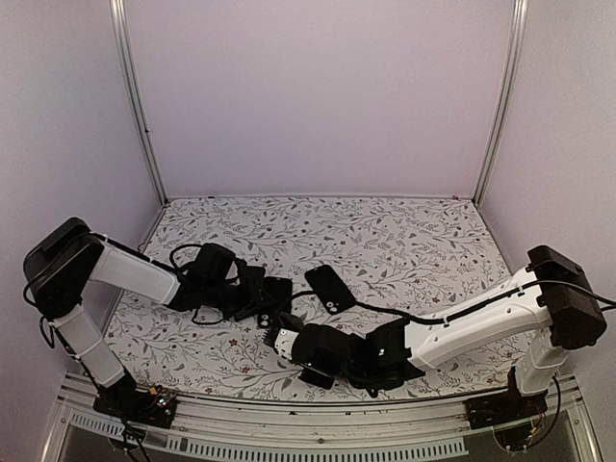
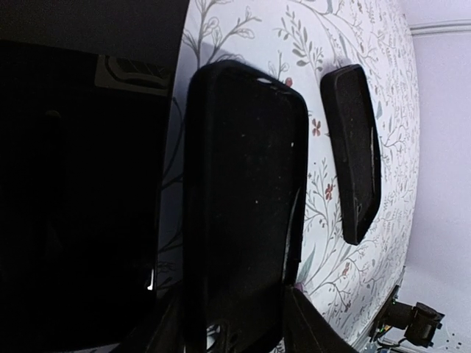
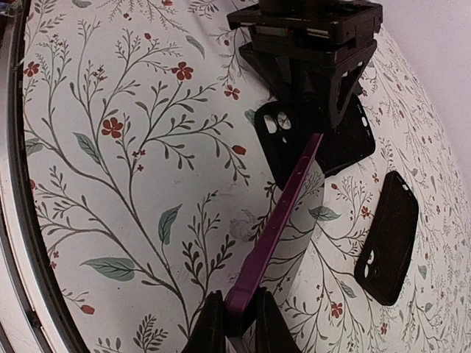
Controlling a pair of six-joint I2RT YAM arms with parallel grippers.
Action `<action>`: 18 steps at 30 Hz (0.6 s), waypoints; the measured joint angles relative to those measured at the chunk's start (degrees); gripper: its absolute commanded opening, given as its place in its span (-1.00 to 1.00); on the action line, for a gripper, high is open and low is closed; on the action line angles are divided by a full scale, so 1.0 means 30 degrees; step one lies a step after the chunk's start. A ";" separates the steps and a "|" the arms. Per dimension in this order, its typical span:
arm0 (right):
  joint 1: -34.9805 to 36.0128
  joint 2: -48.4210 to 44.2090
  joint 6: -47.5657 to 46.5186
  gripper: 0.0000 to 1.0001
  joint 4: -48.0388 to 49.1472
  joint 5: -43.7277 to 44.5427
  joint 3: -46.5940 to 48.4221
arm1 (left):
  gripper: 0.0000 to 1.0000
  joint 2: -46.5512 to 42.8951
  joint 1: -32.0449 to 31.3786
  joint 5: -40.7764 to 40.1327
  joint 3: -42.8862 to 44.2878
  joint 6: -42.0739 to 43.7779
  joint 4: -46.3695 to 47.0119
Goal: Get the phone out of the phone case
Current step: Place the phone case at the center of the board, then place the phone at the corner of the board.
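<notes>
My right gripper is shut on the near end of a purple phone, held on edge above the floral table. The phone's far tip reaches a black phone case lying flat under my left gripper. In the left wrist view that case fills the middle, and the two fingers stand apart on either side of its near end. From above, the right gripper sits just in front of the case.
A second black case lies to the right, also seen as a dark slab and with its camera cut-out toward me. The metal front rail runs along the near edge. Cables trail by the left arm.
</notes>
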 measured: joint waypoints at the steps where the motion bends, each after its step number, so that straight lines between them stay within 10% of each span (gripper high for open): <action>1: 0.0000 0.0124 0.0146 -0.96 0.0007 -0.0131 0.0000 | -0.02 -0.0007 0.0000 -0.0022 0.0000 0.0007 -0.0015; 18: 0.0284 0.1435 0.3002 -0.17 -0.0226 -0.3665 -0.0845 | 0.21 -0.1610 -0.0007 -0.1472 0.0000 0.0903 -0.2368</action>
